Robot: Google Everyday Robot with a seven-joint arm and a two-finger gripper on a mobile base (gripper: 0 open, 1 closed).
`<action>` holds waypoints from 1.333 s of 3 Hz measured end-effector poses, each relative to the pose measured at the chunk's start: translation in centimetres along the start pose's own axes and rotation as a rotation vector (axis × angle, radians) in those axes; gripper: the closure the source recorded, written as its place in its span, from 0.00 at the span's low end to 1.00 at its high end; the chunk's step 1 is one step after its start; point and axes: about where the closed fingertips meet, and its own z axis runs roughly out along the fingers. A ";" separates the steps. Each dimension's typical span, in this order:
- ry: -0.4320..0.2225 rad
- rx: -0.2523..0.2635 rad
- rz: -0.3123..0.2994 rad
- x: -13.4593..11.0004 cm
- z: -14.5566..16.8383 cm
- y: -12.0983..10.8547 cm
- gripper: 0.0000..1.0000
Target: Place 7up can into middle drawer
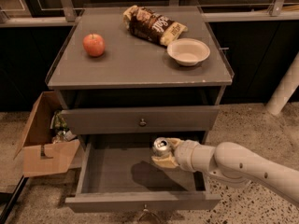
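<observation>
The 7up can point(160, 148) is a small silvery can with a pull-tab top, held upright in my gripper point(164, 154). The gripper is shut on the can and hangs over the open middle drawer point(117, 171), right of its middle and above the grey floor, where it casts a shadow. My white arm point(238, 167) reaches in from the right. The drawer is pulled out, with its front panel point(140, 202) and knob nearest the camera. Above it a like grey drawer front point(140, 120) is closed.
On the grey cabinet top point(135, 64) lie a red apple point(94, 45), a brown chip bag point(154, 26) and a white bowl point(188, 52). A cardboard box point(42, 139) with items stands on the floor at the left. A white post point(285, 87) stands at the right.
</observation>
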 end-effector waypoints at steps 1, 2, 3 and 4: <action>-0.029 -0.027 0.068 4.8 0.9 -0.5 1.00; -0.048 -0.118 0.096 7.7 2.3 -0.3 1.00; -0.067 -0.220 0.097 9.2 3.9 0.1 1.00; -0.063 -0.204 0.114 10.7 4.7 -0.2 1.00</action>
